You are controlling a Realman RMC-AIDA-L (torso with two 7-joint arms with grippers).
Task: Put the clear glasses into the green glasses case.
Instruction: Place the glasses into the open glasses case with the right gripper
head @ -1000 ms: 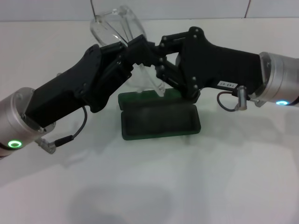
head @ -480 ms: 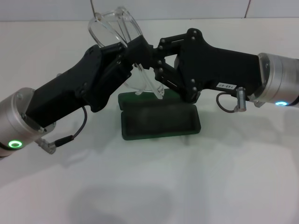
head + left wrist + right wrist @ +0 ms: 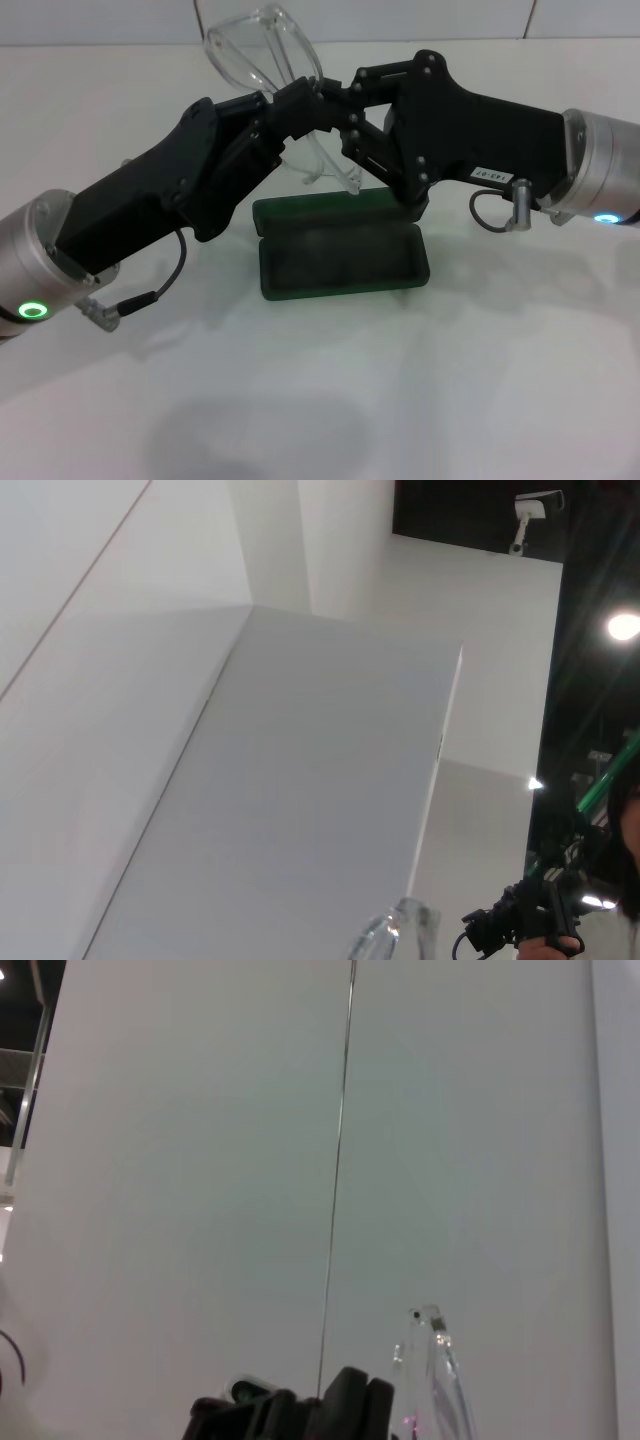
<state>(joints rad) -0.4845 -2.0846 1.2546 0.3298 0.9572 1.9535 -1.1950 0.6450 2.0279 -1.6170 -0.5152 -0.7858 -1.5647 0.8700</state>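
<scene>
Raised: clear glasses (image 3: 262,50), pinched between left hand (image 3: 290,108), right hand (image 3: 335,100).

Bright, even overhead light washes the white table (image 3: 500,380) nearly flat in the head view; soft grey shadows lie under both arms and around the dark green rectangular glasses case (image 3: 340,255). The transparent plastic glasses (image 3: 270,50) catch faint glints. In the left wrist view, a round ceiling lamp (image 3: 622,626) flares with streaks.
</scene>
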